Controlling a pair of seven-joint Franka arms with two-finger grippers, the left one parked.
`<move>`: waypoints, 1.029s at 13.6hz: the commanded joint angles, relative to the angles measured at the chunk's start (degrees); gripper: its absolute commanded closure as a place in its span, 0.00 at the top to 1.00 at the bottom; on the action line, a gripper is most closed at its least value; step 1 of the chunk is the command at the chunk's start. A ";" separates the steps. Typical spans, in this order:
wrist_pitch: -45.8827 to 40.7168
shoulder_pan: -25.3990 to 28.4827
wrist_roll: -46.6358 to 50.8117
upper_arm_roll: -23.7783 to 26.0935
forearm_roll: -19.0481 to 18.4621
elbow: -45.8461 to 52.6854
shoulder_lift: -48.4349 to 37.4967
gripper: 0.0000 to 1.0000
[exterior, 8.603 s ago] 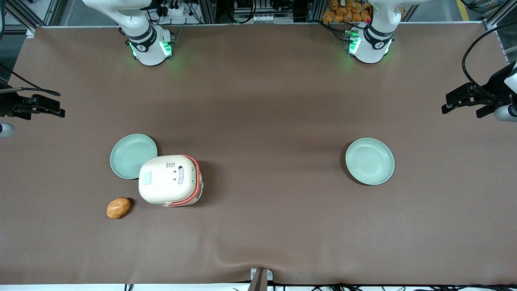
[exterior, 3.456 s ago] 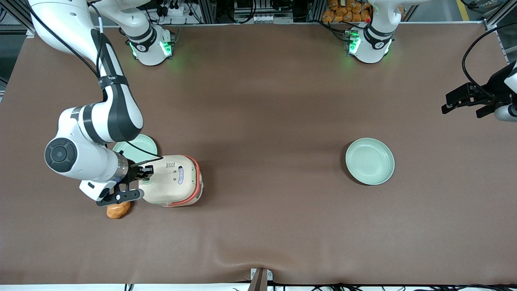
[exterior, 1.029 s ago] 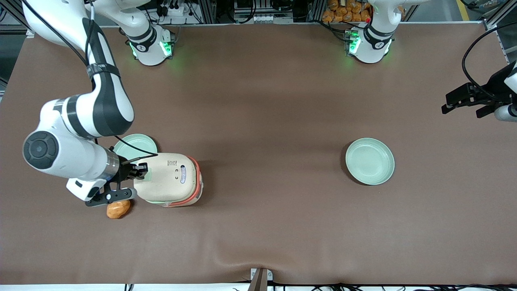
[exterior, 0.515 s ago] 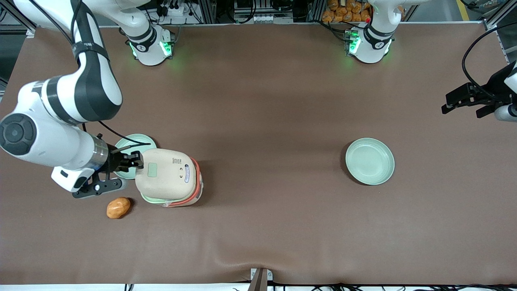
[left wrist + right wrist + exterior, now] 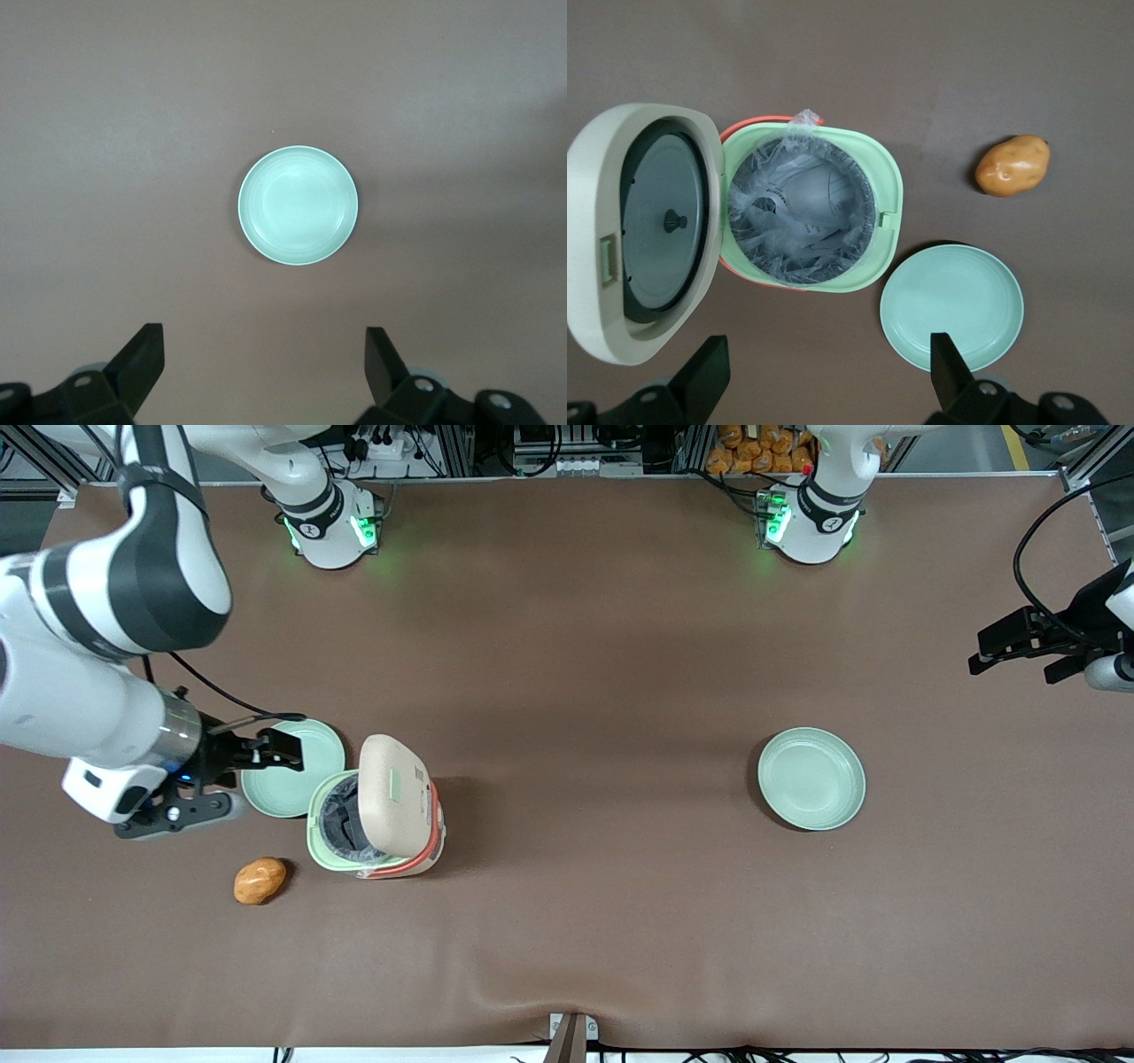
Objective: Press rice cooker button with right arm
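Lid [image 5: 396, 794]: popped up since half a second ago
Rice cooker [image 5: 376, 828]: beside plate [image 5: 292, 768], crinkly plastic liner [image 5: 799, 217] inside
Gripper [image 5: 270, 749]: backed off above plate, fingers spread
Potato [image 5: 260, 880]: we see it nearby

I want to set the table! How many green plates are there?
2. One plate sits beside the open rice cooker, under the open end effector. The other plate lies toward the parked arm's end of the table. None seem hidden.
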 commanded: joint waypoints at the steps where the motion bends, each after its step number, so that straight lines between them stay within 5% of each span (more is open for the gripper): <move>1: -3.23 -1.95 0.27 0.40 0.63 -0.13 -2.75 1.00; 6: -19.21 -7.13 0.09 0.40 0.45 -0.65 -7.67 1.00; 12: -18.90 -9.87 -1.05 0.23 -9.37 -4.86 -12.86 1.00; 14: -15.05 -10.65 -1.40 0.05 -9.75 -7.32 -12.95 1.00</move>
